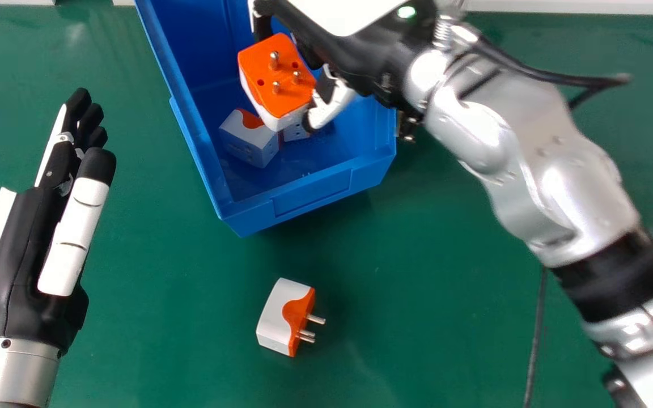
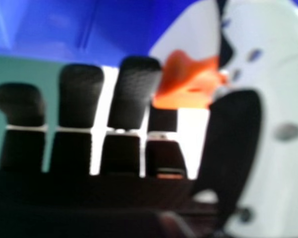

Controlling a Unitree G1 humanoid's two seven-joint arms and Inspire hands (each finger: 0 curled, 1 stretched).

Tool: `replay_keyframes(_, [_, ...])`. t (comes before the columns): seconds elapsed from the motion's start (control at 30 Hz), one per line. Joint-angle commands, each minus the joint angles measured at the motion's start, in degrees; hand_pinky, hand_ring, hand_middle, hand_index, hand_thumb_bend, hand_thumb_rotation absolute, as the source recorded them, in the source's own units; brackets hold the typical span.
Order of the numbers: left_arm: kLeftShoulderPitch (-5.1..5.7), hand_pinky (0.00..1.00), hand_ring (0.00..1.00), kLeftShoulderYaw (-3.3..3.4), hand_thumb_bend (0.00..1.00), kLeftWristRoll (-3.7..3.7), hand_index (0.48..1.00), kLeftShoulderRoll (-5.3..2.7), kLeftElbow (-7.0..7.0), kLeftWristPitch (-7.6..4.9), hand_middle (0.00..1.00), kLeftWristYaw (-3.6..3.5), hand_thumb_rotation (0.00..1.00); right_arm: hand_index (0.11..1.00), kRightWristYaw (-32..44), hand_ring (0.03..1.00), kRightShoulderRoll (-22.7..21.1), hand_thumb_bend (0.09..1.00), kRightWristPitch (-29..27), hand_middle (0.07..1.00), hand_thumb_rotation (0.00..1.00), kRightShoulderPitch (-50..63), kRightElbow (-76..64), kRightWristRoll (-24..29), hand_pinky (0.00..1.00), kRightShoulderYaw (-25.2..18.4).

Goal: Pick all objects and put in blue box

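A broad, smooth green tabletop (image 1: 445, 340) lies under everything, with a white strip (image 1: 576, 7) along its far edge. Across it, from 4 o'clock in the head view toward 12, runs the silver metal right arm (image 1: 530, 164) with its black band. At 12 o'clock stands an open, straight-walled blue plastic box (image 1: 315, 195), set at a slant.

The black and white left hand (image 1: 20, 243) is at 9 o'clock, over the table and well apart from the box; its fingers are straight and open, pointing toward 12 to 1. The black and white right hand (image 1: 360, 62) is over the box, its fingers and thumb closed on a blocky plug adapter with an orange face and white body (image 1: 278, 99). That adapter is tilted, its three metal pins facing up; the right hand view shows it between the thumb and fingertips, with blue box wall beyond.

Inside the box, at the 7 o'clock side of the held one, sits a white plug adapter with a curved orange patch (image 1: 250, 141). Just beside it is a mostly hidden white block (image 1: 295, 132).

At 6 o'clock, on the table outside the box, lies a small white and orange plug adapter (image 1: 281, 317), its metal pins toward 3 o'clock. A thin dark cable (image 1: 535, 340) shows at 5 o'clock.
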Motion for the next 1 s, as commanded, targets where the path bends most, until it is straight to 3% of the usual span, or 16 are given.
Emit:
replay_keyframes(0.0, [-0.46, 1.00, 1.00, -0.17, 0.76, 0.16, 0.981, -0.02, -0.50, -0.99, 0.99, 0.12, 1.00, 0.479, -1.9, 0.230, 2.0, 0.493, 1.4, 0.352, 0.10, -5.6, 3.4, -0.8, 0.16, 1.0])
replay_keyframes(0.1, [-0.50, 1.00, 1.00, -0.30, 0.76, -0.03, 0.980, -0.39, -0.64, -1.41, 0.99, 0.30, 1.00, 0.484, -5.0, 0.222, 4.4, 0.497, 2.4, 0.358, 0.08, -9.0, 11.4, -1.3, 0.15, 2.9])
replay_keyframes(0.33, [0.00, 1.00, 1.00, 0.08, 0.75, -0.50, 0.983, 0.03, -1.10, -0.84, 0.99, -0.06, 1.00, 0.510, -13.3, 0.300, 9.1, 0.506, 3.6, 0.430, 0.03, -14.3, 26.3, -0.9, 0.19, 6.9])
replay_keyframes(0.43, [0.25, 1.00, 1.00, -0.13, 0.76, -0.19, 0.985, -0.21, -1.49, -0.70, 1.00, 0.24, 1.00, 0.509, -16.1, 0.330, 11.5, 0.508, 4.8, 0.446, 0.02, -16.9, 32.9, -1.0, 0.17, 8.5])
replay_keyframes(0.53, [0.38, 1.00, 1.00, -0.36, 0.76, -0.06, 0.985, -0.49, -1.60, -1.31, 1.00, 0.31, 1.00, 0.503, -18.5, 0.345, 13.3, 0.510, 5.5, 0.458, 0.02, -19.0, 38.2, -0.3, 0.16, 9.4])
replay_keyframes(0.67, [0.60, 1.00, 1.00, -0.31, 0.75, -0.37, 0.987, -0.43, -1.85, -0.91, 1.00, 0.23, 1.00, 0.487, -18.9, 0.212, 15.0, 0.522, 6.5, 0.466, 0.01, -21.2, 42.9, 0.5, 0.11, 10.3])
replay_keyframes(0.83, [0.79, 1.00, 1.00, -0.32, 0.76, -0.39, 0.990, -0.47, -2.02, -0.48, 1.00, 0.44, 1.00, 0.484, -19.8, 0.191, 16.1, 0.526, 7.6, 0.467, 0.00, -22.6, 46.4, 0.6, 0.11, 11.5])
replay_keyframes(0.97, [0.88, 1.00, 1.00, -0.65, 0.76, -0.30, 0.991, -1.23, -2.37, -0.71, 1.00, 1.10, 1.00, 0.482, -21.0, 0.176, 16.3, 0.528, 7.8, 0.469, 0.00, -22.8, 47.9, 1.4, 0.11, 11.7])
